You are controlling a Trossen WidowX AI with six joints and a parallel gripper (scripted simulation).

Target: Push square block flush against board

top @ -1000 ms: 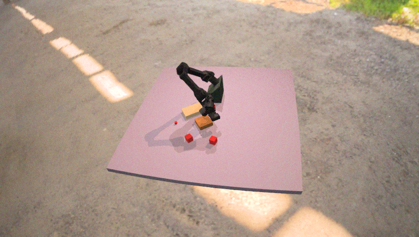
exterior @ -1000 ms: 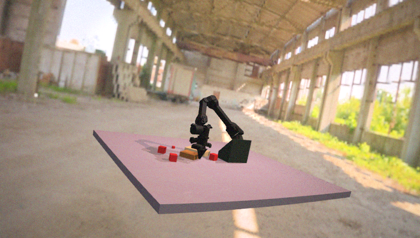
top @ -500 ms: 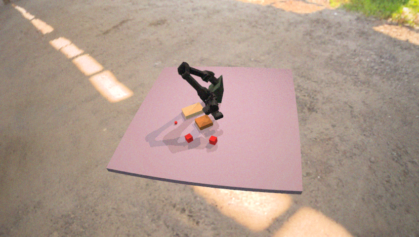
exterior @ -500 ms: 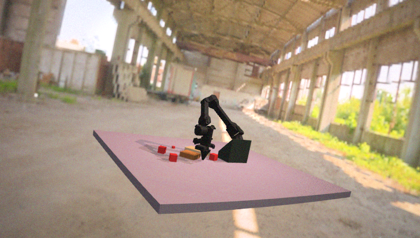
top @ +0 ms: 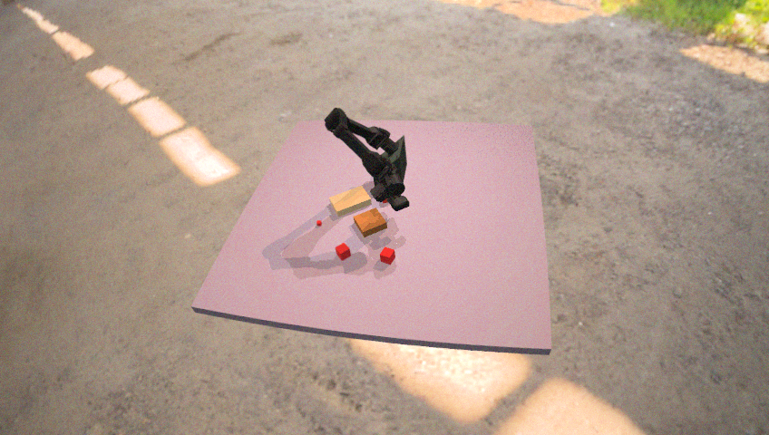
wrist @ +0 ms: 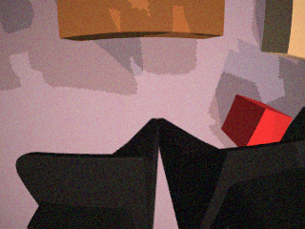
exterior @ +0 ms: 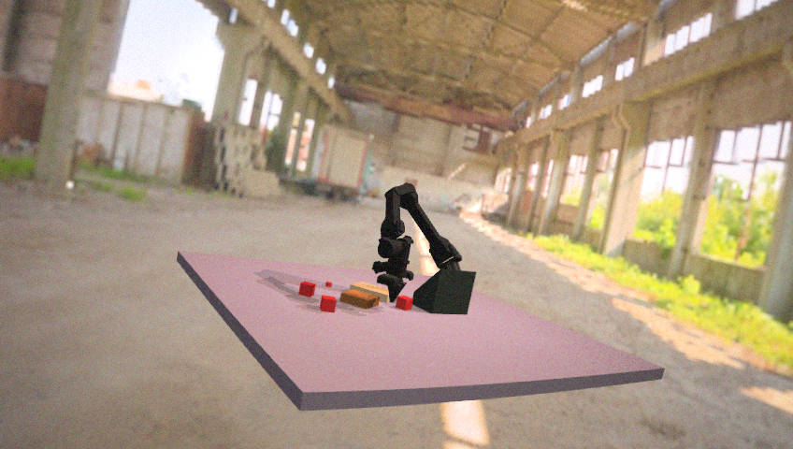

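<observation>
The orange-brown square block lies flat on the table. The pale wooden board lies flat beside it, behind it in the top view. A narrow strip of table shows between them in the wrist view, so they are apart. My gripper is shut and empty. Its tips are low, on the robot-base side of the block, and a gap shows between them and the block's near side in the wrist view. The hand hides the fingertips in the top view.
A red cube is close beside the fingers, mostly hidden in the top view. Two red cubes lie beyond the block, and a tiny red cube lies near the board. The dark robot base stands behind the hand.
</observation>
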